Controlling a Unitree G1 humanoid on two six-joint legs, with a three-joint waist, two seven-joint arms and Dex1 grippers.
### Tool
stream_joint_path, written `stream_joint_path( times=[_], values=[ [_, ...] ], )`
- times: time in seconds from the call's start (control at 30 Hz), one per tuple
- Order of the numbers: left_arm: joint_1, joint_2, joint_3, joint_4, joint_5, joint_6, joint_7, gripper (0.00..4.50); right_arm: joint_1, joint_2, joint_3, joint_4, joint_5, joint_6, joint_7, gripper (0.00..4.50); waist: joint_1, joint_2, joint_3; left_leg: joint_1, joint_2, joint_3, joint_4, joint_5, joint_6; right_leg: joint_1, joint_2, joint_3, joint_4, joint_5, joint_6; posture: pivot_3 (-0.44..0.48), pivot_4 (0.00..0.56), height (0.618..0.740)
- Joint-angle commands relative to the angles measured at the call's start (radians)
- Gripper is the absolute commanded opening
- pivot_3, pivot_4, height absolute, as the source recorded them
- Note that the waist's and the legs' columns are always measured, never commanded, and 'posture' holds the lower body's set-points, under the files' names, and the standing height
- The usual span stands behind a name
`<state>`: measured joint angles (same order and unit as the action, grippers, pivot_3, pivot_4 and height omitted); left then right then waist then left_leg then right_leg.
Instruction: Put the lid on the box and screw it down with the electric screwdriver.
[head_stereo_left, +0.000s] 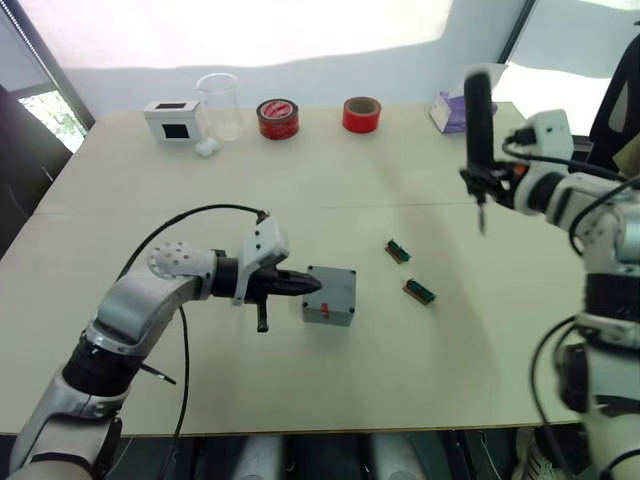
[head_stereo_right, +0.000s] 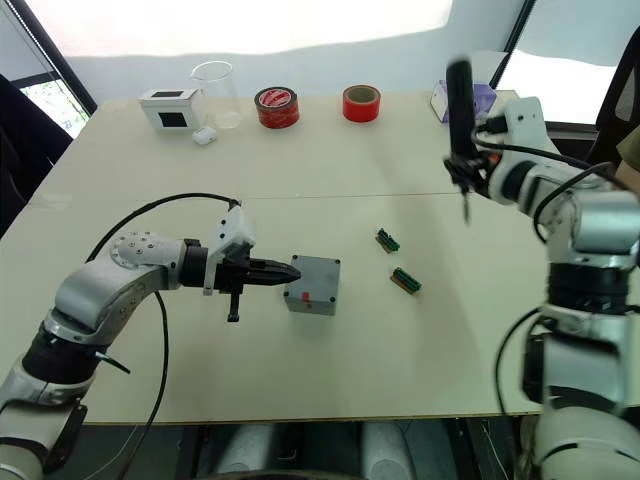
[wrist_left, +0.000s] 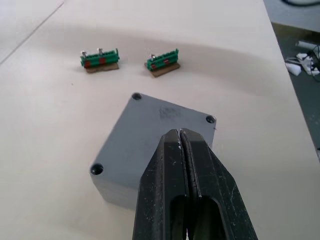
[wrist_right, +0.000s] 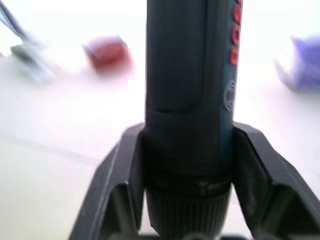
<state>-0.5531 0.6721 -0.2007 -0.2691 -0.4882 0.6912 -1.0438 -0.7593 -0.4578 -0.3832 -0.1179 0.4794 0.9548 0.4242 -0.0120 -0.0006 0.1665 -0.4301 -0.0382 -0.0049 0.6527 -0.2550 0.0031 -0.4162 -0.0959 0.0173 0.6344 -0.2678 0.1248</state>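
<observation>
Left gripper (head_stereo_left: 310, 285) sits at centre frame of the left eye view, fingers pressed together with nothing between them, tips just above the edge of the lid (wrist_left: 150, 137). That lid is seated on the box (head_stereo_left: 331, 297) — corner screw holes visible in the left wrist view, a small red mark on the box's near side. Right gripper (wrist_right: 187, 200) is raised at upper right, clamped around the electric screwdriver (head_stereo_left: 479, 110), which stands upright with its thin bit pointing down, well apart from the box. Two small green terminal blocks (head_stereo_left: 409, 272) lie on the table (head_stereo_left: 200, 380) just right of the box. Along the far edge: two red tape rolls (head_stereo_left: 320, 116), a clear beaker (head_stereo_left: 219, 104), a white box (head_stereo_left: 173, 120).
</observation>
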Motion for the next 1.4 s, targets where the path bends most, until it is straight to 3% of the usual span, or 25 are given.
stream_joint_path(
  times=[0.03,0.23,0.47,0.8,1.4],
  values=[
    [-0.037,-0.019,0.024,0.052,0.025,-0.021,0.027,0.0,0.025,0.104,-0.101,-0.194,0.193,0.078,-0.064,1.8,0.004,0.0,0.0,0.0,0.0,-0.001,0.001,0.0,0.0,0.001,0.0,-0.001,0.0,0.0,0.0,0.0,0.15,0.74],
    [-0.038,-0.025,0.006,0.04,0.011,0.003,0.001,0.0,0.186,0.224,0.017,-0.378,0.25,-0.072,-0.038,1.8,0.006,0.0,0.0,0.0,-0.003,-0.002,0.009,-0.006,0.01,0.005,-0.001,-0.001,0.003,0.0,0.0,0.0,0.15,0.74],
    [-0.054,-0.03,-0.024,0.056,0.036,-0.006,-0.022,0.0,0.328,0.317,0.177,-0.423,0.188,-0.233,-0.06,1.8,-0.004,0.0,0.0,0.001,-0.002,-0.001,0.009,-0.005,0.009,0.003,0.0,0.0,0.012,0.0,0.0,0.0,0.15,0.74],
    [-0.029,-0.064,-0.11,0.138,0.158,-0.105,-0.009,0.0,0.397,0.305,0.326,-0.363,0.048,-0.414,-0.046,1.8,-0.002,0.0,0.0,0.003,-0.002,-0.001,0.01,-0.005,0.009,0.003,0.0,0.0,0.012,0.0,0.0,0.0,0.15,0.74],
    [-0.006,-0.082,-0.116,0.112,0.183,-0.095,-0.003,0.0,0.456,0.282,0.373,-0.267,-0.065,-0.567,-0.041,1.8,0.0,0.0,0.0,0.005,-0.002,-0.002,0.011,-0.005,0.009,0.005,0.0,0.0,0.012,0.0,0.0,0.0,0.15,0.74]
  ],
)
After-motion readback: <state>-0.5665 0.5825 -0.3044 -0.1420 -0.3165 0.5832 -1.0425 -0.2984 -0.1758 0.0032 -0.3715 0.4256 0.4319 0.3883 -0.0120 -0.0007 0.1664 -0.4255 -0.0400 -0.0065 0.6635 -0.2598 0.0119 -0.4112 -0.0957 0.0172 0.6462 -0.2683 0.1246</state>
